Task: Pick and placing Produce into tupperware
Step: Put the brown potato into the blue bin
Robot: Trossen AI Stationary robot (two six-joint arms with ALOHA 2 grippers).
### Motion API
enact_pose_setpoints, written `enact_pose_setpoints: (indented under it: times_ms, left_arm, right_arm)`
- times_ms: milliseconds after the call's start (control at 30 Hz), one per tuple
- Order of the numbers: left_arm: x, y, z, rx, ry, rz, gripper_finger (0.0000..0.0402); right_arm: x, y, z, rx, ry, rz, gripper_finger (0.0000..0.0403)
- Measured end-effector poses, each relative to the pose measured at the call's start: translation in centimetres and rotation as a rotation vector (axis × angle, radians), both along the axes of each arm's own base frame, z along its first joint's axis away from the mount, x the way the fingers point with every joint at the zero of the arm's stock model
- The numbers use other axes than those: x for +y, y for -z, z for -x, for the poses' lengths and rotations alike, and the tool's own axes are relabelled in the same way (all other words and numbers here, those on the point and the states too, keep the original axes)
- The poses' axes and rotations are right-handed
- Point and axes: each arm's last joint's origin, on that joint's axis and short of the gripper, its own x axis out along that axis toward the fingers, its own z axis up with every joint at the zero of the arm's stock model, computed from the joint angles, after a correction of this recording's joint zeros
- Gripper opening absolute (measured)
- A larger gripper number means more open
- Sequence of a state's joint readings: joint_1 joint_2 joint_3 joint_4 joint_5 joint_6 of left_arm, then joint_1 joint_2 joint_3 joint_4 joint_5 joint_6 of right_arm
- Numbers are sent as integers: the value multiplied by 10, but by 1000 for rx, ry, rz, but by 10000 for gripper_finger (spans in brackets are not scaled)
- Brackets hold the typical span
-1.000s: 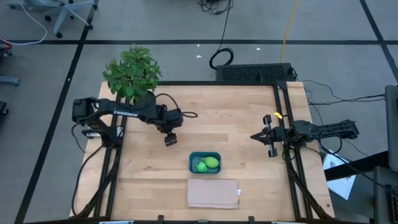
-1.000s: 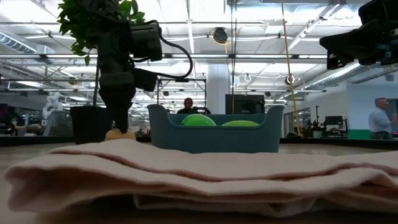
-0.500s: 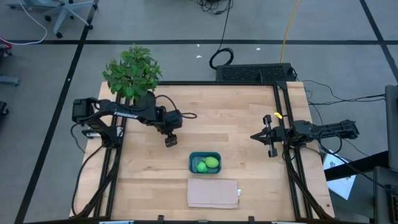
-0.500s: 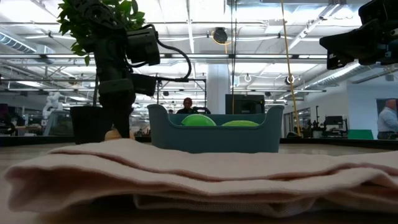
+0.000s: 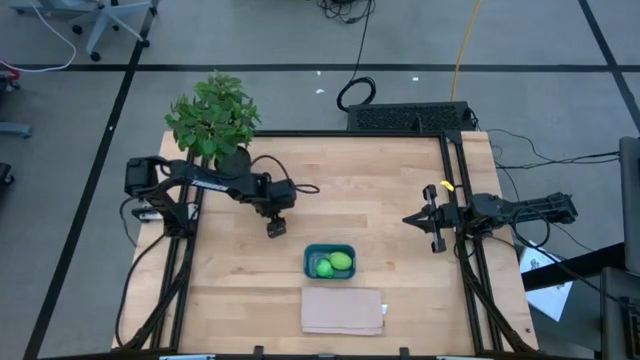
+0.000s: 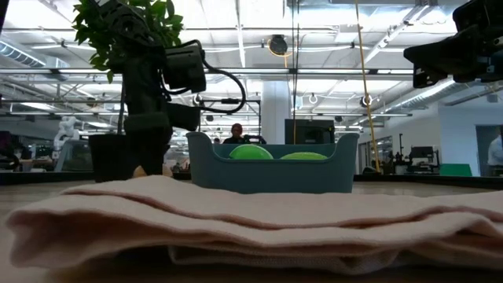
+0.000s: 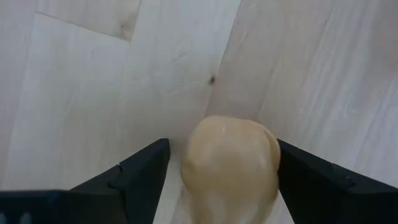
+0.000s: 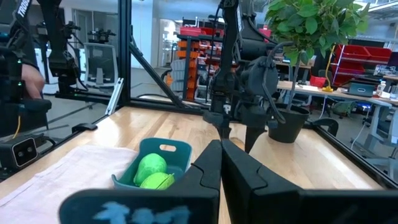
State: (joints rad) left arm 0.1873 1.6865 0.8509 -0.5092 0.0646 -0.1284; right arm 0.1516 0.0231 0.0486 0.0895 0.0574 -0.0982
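Note:
The orange-tan item rests on the wooden table. My left gripper is open and points down over it, one finger on each side; it also shows in the high view. In the low view the gripper hides most of the item. The teal tupperware stands to the right and nearer, with two green items inside. My right gripper is shut and empty at the table's right side. My left gripper comes from above with its fingers on either side of the orange-tan item. A gap shows beside one finger. The other finger stands right beside the item's side; I cannot tell whether it touches. The item sits on the table.
A potted leafy plant stands at the table's far left corner, behind my left arm. A folded beige cloth lies at the near edge in front of the tupperware. Bare wood lies between the two arms.
My left gripper has gone down over the orange-tan item, which now sits between its fingers and is mostly hidden in the low view. The item has stayed in place on the table.

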Motion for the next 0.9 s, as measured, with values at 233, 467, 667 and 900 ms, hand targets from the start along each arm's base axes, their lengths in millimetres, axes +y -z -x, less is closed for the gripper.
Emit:
enact_pose_setpoints:
  times_ms: [233,467,667,900]
  left_arm:
    - [0,0,0,-5,25,-9,284]
    - [0,0,1,1,74,-24,238]
    - [1,-2,1,19,77,-31,171]
    - [2,-10,-4,34,93,-36,165]
  right_arm:
    - [0,0,0,1,0,3,0]
    - [0,0,0,0,1,7,0]
    - [0,0,0,0,1,8,0]
    - [0,0,0,0,1,11,0]
